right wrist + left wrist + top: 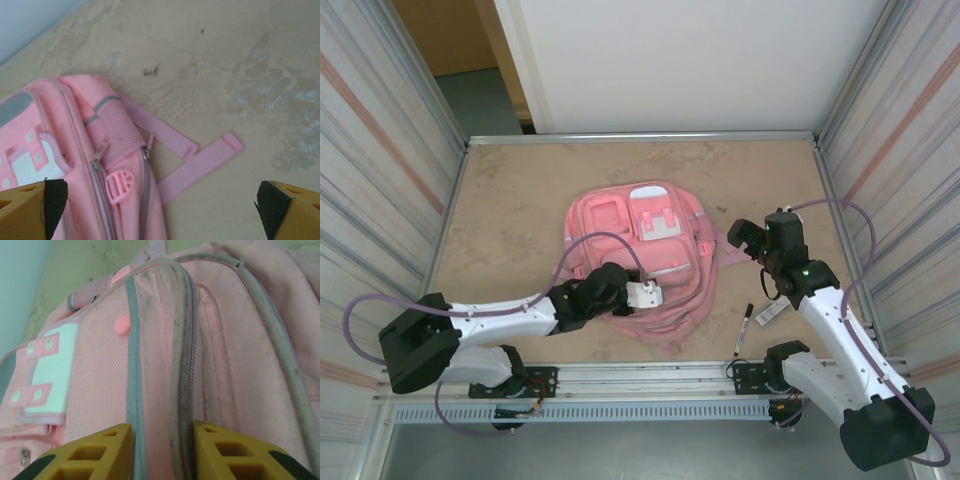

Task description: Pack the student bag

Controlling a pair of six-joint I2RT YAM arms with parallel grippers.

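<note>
Reckoned from the middle of the table (520, 190) in the top view, the centre is occupied by the student bag (645, 260), and its straps (190, 160) are spread on the surface toward 3 o'clock. Bare surface is left from 9 through 12 to 2 o'clock, bounded by the ribbed side walls (380, 180) and the white back panel (700, 60). The lane from 8 o'clock is blocked by the left arm (500, 318). At 4 o'clock the way is obstructed by the right arm (830, 310), a marker (743, 330) and a small pale item (770, 312) beside it. Open surface is seen between the wide-spread fingers of the right gripper (160, 202), just beside the straps.
</note>
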